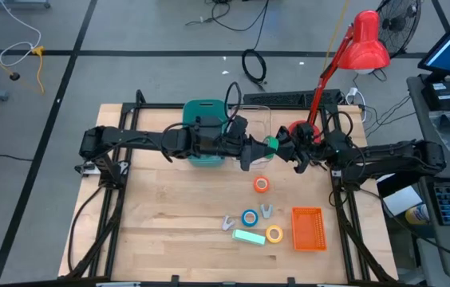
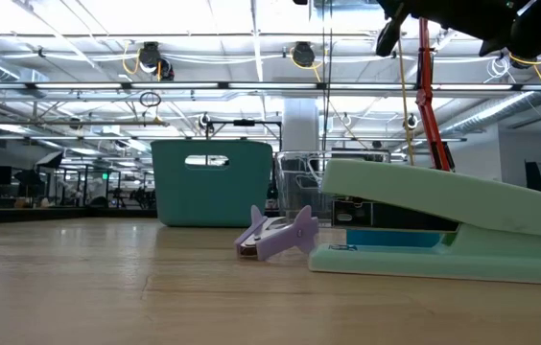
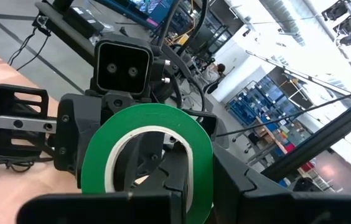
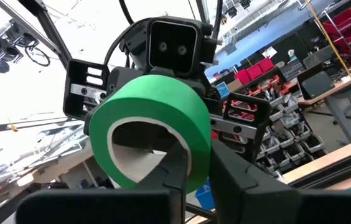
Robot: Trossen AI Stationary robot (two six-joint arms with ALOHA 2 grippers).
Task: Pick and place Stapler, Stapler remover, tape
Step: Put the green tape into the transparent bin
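A: Stapler (image 2: 453, 240), mint green, lies nearest the front edge of the table (image 1: 177, 215), beside a lilac staple remover (image 2: 275, 235).

B: Green tape (image 1: 272, 143)?

A: Mid-air above the far table, between left gripper (image 1: 258, 147) and right gripper (image 1: 282, 147), both clamped on it.

B: Beyond?

A: Teal bin (image 1: 205, 131) at the far edge.

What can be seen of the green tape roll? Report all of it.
The green ring-shaped tape roll has a glossy green band around a pale inner core. It hangs in the air between the two arms, above the far part of the wooden table. The left gripper and the right gripper both grip it, jaws shut on the ring's wall.
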